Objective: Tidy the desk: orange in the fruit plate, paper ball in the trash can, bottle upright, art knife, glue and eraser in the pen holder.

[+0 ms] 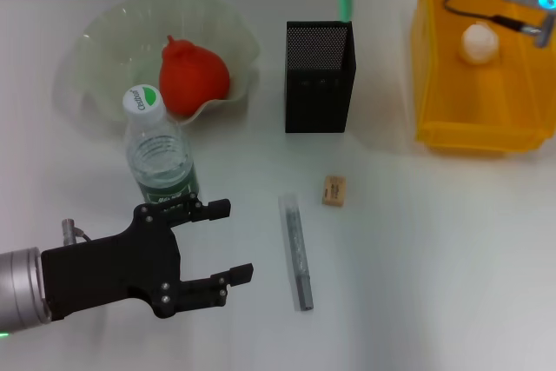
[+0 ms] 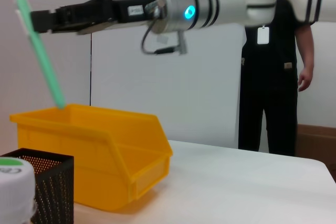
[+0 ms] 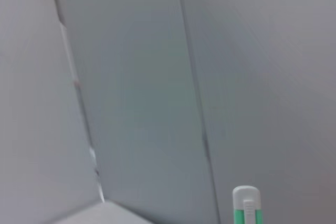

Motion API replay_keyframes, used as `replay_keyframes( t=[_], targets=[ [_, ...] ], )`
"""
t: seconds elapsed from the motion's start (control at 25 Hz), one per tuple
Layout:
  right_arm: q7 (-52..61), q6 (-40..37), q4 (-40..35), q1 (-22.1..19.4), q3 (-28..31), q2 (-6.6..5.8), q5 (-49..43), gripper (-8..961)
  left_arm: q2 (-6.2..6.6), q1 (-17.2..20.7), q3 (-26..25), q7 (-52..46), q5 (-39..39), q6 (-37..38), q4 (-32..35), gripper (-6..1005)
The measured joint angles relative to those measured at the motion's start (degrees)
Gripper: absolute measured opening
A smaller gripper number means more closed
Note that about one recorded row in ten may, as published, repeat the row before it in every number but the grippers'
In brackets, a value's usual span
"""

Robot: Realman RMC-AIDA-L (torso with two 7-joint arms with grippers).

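Overhead, the right hand [image 2: 39, 20] pinched the green knife [image 2: 39, 51] above the holder [image 1: 319, 76] near the worktop's far edge. Near the front edge, the left hand [image 1: 226, 241] sat spread beside the upright bottle [image 1: 159, 149].

The orange [image 1: 193, 76] sits in the fruit plate [image 1: 95, 49] at far left, the bottle [image 1: 158, 152] upright just before it. The pen holder [image 1: 319, 77] stands mid-table, the trash can [image 1: 482, 84] to its right — the paper ball [image 1: 479, 43] apparently inside. The eraser [image 1: 334, 190] lies before the holder.
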Motion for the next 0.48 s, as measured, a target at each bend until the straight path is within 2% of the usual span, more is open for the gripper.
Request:
replay_keyframes(
  t=[0.04, 0.08, 0.24, 0.48],
  targets=[
    [-8.77, 0.16, 7.59, 2.32, 0.11, -0.01, 5.92, 229, 0.0, 0.0, 0.0, 0.0, 0.0, 0.01, -0.02, 785],
    [-8.77, 0.16, 7.59, 2.32, 0.11, -0.01, 5.92, 231, 0.0, -0.03, 0.0, 0.0, 0.01, 0.01, -0.04, 785],
    [-26.07, 0.35, 23.08, 6.97, 0.2, 0.0, 15.69, 242, 0.0, -0.12, 0.0, 0.0, 0.04, 0.03, -0.07, 785],
    [-33.79, 0.85, 31.34, 9.49, 0.24, 0.04, 20.16, 259, 0.0, -0.45, 0.0, 0.0, 0.05, 0.03, -0.43, 785]
  ],
)
